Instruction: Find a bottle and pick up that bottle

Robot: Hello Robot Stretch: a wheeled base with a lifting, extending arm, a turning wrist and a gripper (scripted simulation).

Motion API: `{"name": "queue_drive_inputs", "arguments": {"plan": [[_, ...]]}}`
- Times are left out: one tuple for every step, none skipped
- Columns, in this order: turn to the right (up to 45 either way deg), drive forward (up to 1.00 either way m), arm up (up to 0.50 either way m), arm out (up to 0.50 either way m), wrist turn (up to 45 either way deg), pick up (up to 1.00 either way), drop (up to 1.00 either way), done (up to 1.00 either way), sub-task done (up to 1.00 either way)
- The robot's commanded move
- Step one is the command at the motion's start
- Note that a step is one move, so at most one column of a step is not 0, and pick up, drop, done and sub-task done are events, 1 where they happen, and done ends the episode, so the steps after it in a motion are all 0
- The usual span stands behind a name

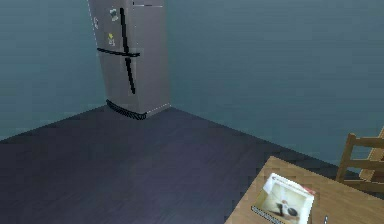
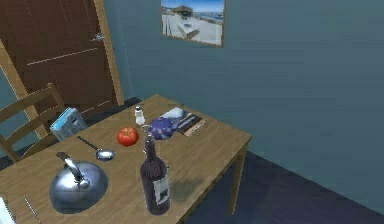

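Note:
A dark wine bottle (image 2: 154,180) with a pale label stands upright on a wooden table (image 2: 215,140), near the table's front edge in the arm side view. Just left of it sits a rounded metal kettle (image 2: 78,185). Farther back on the table lie a red round fruit (image 2: 127,136), a small shaker (image 2: 139,116) and a bluish crumpled thing (image 2: 163,126).
A ladle (image 2: 95,149) and a book (image 2: 68,122) also lie on the table, with a wooden chair (image 2: 30,112) and a brown door (image 2: 60,50) behind. A picture (image 2: 193,20) hangs on the blue wall. In the forward view, a grey fridge (image 1: 128,55) stands across dark floor; the table corner (image 1: 330,205) carries a book (image 1: 288,197).

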Motion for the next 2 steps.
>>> {"name": "queue_drive_inputs", "arguments": {"plan": [[0.0, 0.00, 0.50, 0.00, 0.0, 0.00, 0.00, 0.00, 0.00], [0.0, 0.00, 0.32, 0.00, 0.0, 0.00, 0.00, 0.00, 0.00]]}}
